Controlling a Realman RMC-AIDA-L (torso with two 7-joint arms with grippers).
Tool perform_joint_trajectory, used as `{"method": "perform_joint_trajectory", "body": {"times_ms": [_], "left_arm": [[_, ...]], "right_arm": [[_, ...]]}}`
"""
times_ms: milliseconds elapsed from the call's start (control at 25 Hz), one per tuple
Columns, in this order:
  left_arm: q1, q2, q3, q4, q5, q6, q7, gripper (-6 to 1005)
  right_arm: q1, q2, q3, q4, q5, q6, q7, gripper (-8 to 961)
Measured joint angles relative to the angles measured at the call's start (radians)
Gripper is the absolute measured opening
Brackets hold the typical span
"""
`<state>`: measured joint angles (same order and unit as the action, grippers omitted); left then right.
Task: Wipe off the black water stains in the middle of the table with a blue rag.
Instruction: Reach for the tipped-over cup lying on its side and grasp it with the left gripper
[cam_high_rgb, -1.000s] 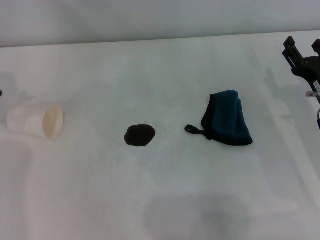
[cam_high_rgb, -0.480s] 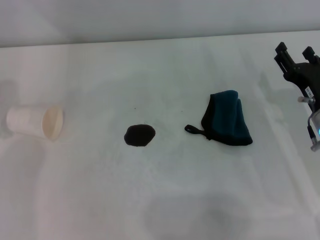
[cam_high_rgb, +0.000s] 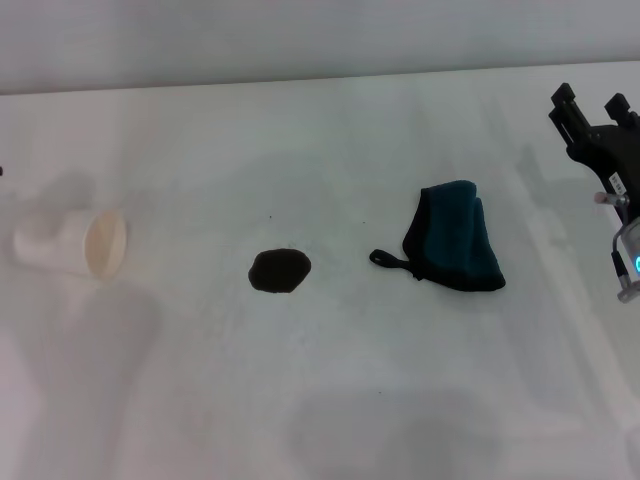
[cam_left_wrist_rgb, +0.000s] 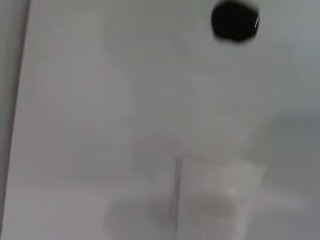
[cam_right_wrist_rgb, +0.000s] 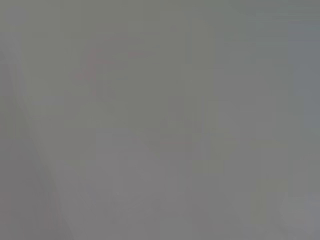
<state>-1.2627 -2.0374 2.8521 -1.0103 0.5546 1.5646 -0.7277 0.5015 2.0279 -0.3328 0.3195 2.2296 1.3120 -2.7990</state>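
At the frame's right edge the right claw (cam_high_rgb: 595, 105), prongs parted, sits beyond the untouched blue rag (cam_high_rgb: 455, 249), nearly still.

We get even, diffuse, bright light on the table (cam_high_rgb: 330, 400), with faint soft shadows near its front edge and around the cup (cam_high_rgb: 70, 243). Left wrist view is blurred, cup smeared. Right wrist view is featureless grey, fully defocused.
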Motion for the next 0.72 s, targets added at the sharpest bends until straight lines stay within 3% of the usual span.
{"method": "perform_joint_trajectory", "body": {"times_ms": [40,120,720], "left_arm": [[-0.007,-0.018,0.000,-0.004,0.013,-0.034,0.004,870],[-0.012,-0.032,-0.001,0.007,0.019,-0.068,0.015,870],[0.042,-0.029,-0.004,0.187,-0.063,-0.164,0.066,868]], "right_arm": [[0.002,0.000,0.004,0.002,0.000,-0.005,-0.002,825],[0.002,0.000,0.016,0.005,-0.001,-0.012,-0.004,825],[0.003,0.000,0.026,0.032,-0.004,-0.020,-0.006,826]]}}
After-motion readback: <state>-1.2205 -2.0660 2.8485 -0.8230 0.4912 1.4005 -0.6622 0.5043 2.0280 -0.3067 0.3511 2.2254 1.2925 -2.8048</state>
